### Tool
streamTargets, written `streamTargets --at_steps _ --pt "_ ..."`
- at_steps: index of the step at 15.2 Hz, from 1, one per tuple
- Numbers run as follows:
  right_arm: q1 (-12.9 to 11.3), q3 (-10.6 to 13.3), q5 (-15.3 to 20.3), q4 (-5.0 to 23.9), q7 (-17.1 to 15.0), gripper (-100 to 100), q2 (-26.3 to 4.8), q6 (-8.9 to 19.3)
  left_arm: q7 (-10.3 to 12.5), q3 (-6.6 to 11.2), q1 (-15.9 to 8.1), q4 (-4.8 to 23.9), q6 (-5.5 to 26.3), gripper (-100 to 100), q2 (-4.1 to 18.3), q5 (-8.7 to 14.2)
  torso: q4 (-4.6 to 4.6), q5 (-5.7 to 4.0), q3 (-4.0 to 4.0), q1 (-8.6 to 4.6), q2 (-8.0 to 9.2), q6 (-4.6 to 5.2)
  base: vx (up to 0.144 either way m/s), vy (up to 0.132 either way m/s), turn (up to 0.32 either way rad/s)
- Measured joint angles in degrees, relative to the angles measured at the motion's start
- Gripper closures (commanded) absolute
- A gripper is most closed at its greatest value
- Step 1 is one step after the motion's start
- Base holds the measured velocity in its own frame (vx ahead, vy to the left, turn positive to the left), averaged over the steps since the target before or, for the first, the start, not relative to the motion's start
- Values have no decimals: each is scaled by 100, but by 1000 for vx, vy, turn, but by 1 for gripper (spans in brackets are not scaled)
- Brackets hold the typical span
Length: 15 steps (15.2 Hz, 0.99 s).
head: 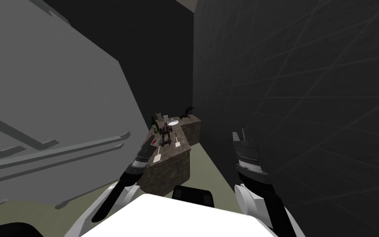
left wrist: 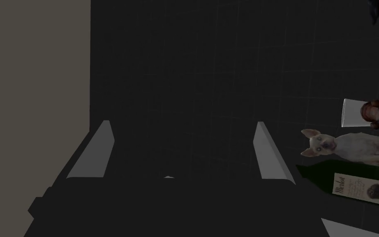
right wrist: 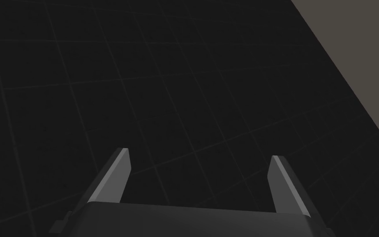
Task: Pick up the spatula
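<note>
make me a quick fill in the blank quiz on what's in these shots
1. The left pincer and the right pincer both have their fingers ___.
2. The pincer nearer the counter is the ___ one.
3. The pale cat figurine sits beside a white ___.
4. The labelled bottle next to the cat is dark ___.

Missing words: open; left; cup; green

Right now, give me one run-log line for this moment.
phase: pre-grasp | left gripper: open, empty, beside counter | right gripper: open, empty | target: two white spatula-like utensils on counter, neither gripped
</note>
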Motion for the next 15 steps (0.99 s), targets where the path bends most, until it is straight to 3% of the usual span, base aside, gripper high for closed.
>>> streamTargets --at_steps 15 --pt "0 0 0 0 0 0 0 0 -290 115 748 649 500 -100 1723 901 -1 -2 -4 -3 -8 0 13 -27 -76"
